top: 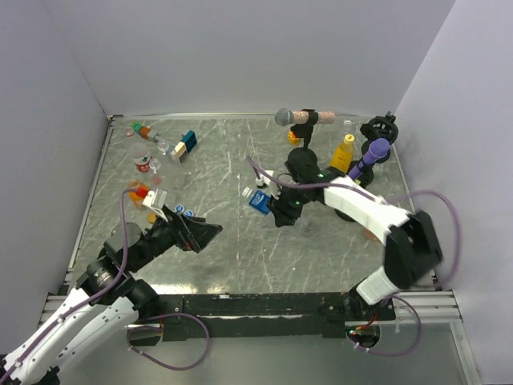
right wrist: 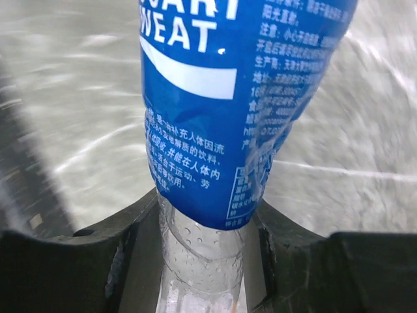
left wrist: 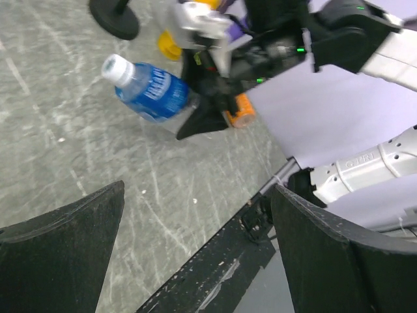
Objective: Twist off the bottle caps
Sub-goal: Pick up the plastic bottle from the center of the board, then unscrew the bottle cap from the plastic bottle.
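The clear bottle with a blue label (top: pixel 258 199) is held above mid-table, its white cap (top: pixel 247 192) pointing left. My right gripper (top: pixel 276 210) is shut on the bottle's clear base end. In the right wrist view both fingers (right wrist: pixel 130 228) press the bottle (right wrist: pixel 221 117) from either side. The left wrist view shows the bottle (left wrist: pixel 153 91), its cap (left wrist: pixel 116 67) and the right gripper (left wrist: pixel 205 111) gripping it. My left gripper (top: pixel 210 233) hovers open to the left of the bottle, with nothing between its fingers (left wrist: pixel 78 228).
A yellow bottle (top: pixel 343 154) stands at the back right beside a purple microphone (top: pixel 370 156) and a microphone stand (top: pixel 300 120). An orange bottle (top: pixel 140 192), a clear bottle with a red label (top: pixel 144 164), toy blocks (top: pixel 186 143) and loose caps (top: pixel 183 212) sit at the left.
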Tool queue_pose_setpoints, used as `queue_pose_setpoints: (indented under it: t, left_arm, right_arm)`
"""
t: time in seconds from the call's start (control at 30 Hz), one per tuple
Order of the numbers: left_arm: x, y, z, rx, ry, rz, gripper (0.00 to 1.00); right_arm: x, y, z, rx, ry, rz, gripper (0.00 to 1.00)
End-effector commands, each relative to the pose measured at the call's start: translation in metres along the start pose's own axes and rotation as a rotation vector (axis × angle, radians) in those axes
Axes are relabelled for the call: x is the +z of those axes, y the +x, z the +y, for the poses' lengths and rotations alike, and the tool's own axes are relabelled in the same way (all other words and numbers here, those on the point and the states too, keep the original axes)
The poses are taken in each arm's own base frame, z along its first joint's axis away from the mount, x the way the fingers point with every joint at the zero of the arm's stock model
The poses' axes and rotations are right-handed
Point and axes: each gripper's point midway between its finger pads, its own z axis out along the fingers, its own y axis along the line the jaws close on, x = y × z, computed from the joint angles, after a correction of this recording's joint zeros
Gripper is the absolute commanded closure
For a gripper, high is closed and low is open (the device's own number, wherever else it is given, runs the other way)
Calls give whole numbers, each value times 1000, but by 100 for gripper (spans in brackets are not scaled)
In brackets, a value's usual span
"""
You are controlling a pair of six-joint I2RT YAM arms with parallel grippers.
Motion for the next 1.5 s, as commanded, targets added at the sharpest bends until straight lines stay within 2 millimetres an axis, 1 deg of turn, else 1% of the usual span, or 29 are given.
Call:
queue_pose_setpoints:
  t: [0.0,0.07,0.17,0.2,0.3,0.37,0.47,0.67,0.87,1.0,1.07,1.17,1.2,1.23,1.3,1.37,1.47]
  left_arm:
    - [3,-3,-31,61,172,7,3]
    - [3,2,-41,84,237,26,3]
    - [2,1,-51,117,295,35,3]
    - [3,0,-53,134,303,36,3]
    - [4,-3,-59,184,322,42,3]
    - [7,-4,-60,208,330,49,3]
    - [13,-1,-60,243,342,68,3]
    - [24,-6,-61,354,345,84,3]
    - [39,-4,-57,453,351,119,3]
    - [51,-11,-56,459,319,120,3]
    - [52,-19,-57,472,301,101,3]
    - [50,-30,-60,497,287,59,3]
    - [49,-33,-59,502,277,43,3]
    - [47,-35,-58,506,269,30,3]
    - [44,-39,-52,509,237,5,3]
    - [43,-42,-46,504,197,-10,3]
    - [42,-47,-41,486,156,-13,3]
  right_arm:
    - [-40,-19,64,-203,-207,-203,64]
    - [-49,-17,75,-237,-237,-233,65]
    - [-66,-14,87,-260,-287,-308,66]
    - [-75,-13,91,-276,-296,-352,66]
    - [-92,-7,87,-286,-245,-413,66]
    - [-95,2,93,-293,-239,-415,66]
    - [-99,10,101,-318,-252,-457,66]
    - [-117,6,100,-327,-243,-541,65]
    - [-120,5,103,-321,-307,-557,66]
    - [-124,0,103,-321,-333,-556,66]
    - [-128,-2,104,-315,-349,-538,66]
    - [-136,-11,96,-314,-348,-499,66]
    - [-145,-20,91,-312,-336,-491,66]
    - [-148,-26,88,-295,-340,-483,66]
    - [-158,-39,85,-274,-366,-491,66]
    - [-164,-50,87,-257,-407,-512,66]
    - [-163,-57,88,-239,-449,-515,67]
